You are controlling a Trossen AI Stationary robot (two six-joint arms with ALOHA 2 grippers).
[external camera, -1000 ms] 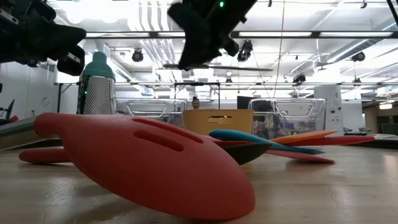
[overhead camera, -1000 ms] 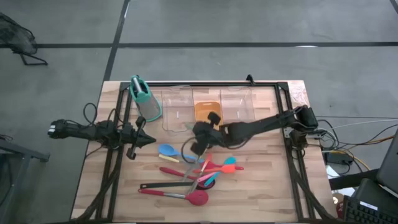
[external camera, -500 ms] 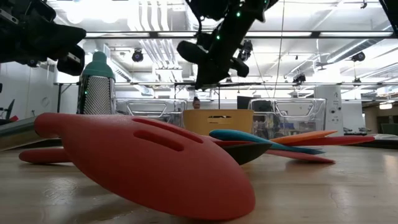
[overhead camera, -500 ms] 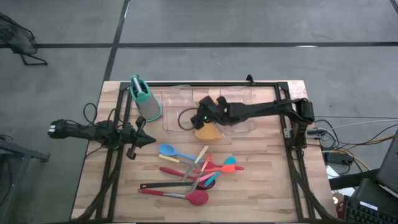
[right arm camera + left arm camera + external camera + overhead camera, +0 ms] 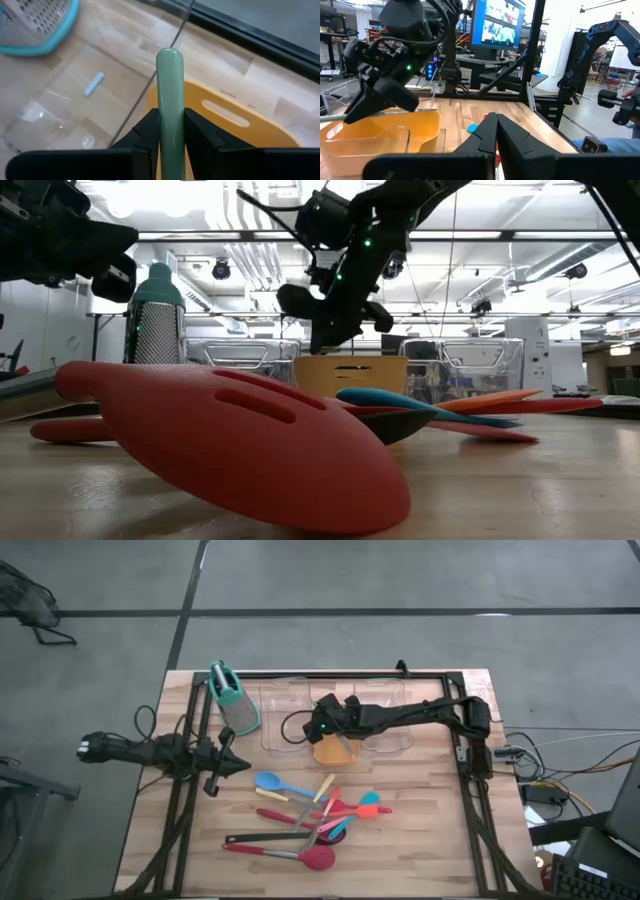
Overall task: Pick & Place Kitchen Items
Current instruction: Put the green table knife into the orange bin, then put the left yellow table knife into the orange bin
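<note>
Held item: pale green rounded-handle utensil (image 5: 170, 100), pinched between the two dark fingers of the right gripper (image 5: 170, 131); head end hidden.
Held item's place: above the row of trays at the far side of the wooden table (image 5: 430, 830), over the near left edge of the orange rectangular tray (image 5: 335, 745).
Right gripper: clamped on the green handle, reaching in from the right.
Neighbouring trays: clear rectangular tray (image 5: 284, 700) just left of the orange one, another clear tray (image 5: 384, 695) to its right.
Grater: teal-and-grey upright holder (image 5: 233, 698), far left.
Other utensils: blue spoon (image 5: 270, 782), red-headed red-handled spoon (image 5: 290, 854), small orange and teal pieces (image 5: 366, 804) lying in a loose heap near the table's middle.
Left gripper (image 5: 240, 765): fingers pressed together, empty, at the left edge.
</note>
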